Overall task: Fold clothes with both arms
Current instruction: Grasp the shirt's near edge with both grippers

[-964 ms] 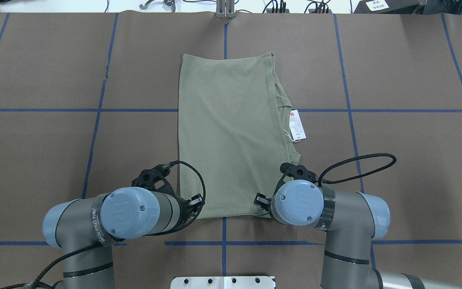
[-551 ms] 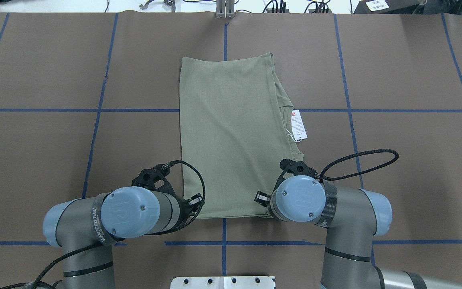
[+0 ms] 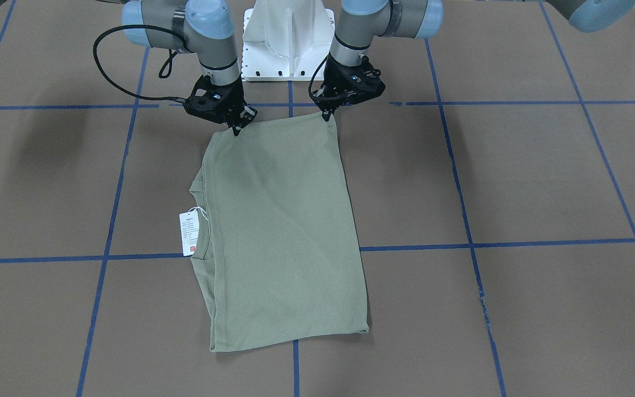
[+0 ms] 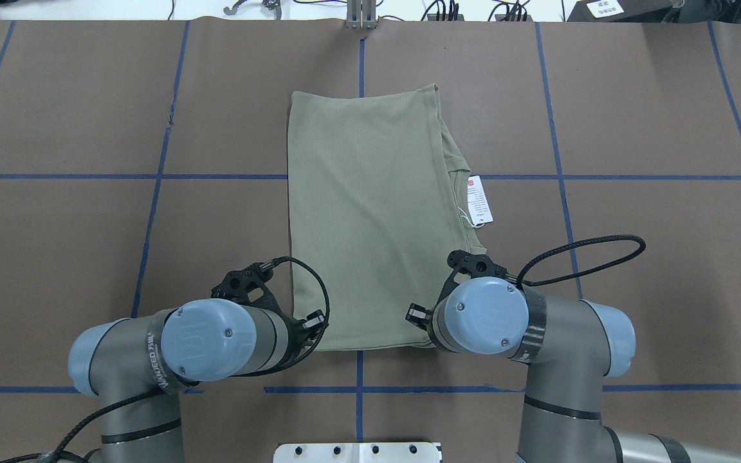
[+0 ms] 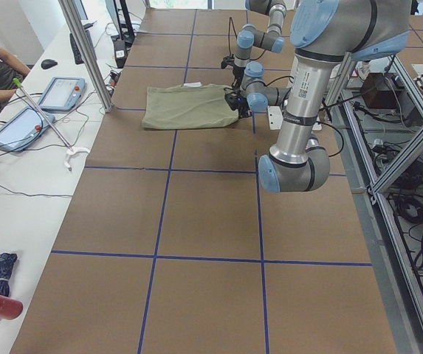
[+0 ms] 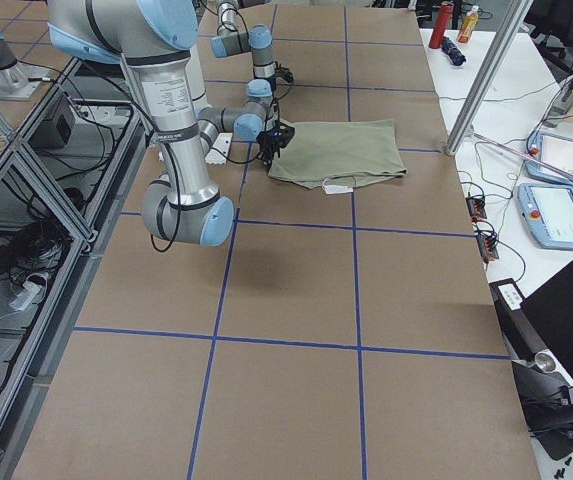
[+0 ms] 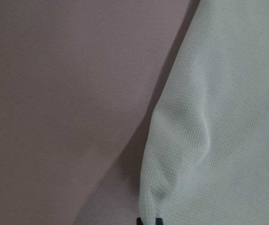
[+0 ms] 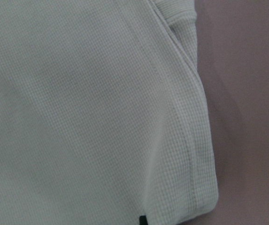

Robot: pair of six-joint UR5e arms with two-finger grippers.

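The pale sage-green shirt (image 3: 279,231) lies folded into a long rectangle in the middle of the table, also seen in the overhead view (image 4: 370,212). Its collar and white hang tag (image 3: 188,234) stick out on the robot's right side. My left gripper (image 3: 327,114) is shut on the shirt's near left corner, where the cloth puckers at the fingertips in the left wrist view (image 7: 228,117). My right gripper (image 3: 236,129) is shut on the near right corner, with the hem edge filling the right wrist view (image 8: 78,117). Both corners sit low at the table.
The white pedestal base (image 3: 288,38) stands just behind the grippers. Blue tape lines (image 4: 152,177) grid the brown table cover. An operators' bench with tablets (image 5: 60,92) and a metal post (image 5: 86,51) runs along the table's far side.
My right gripper has closed on the shirt's near right corner and moved a little. The left arm has not moved.
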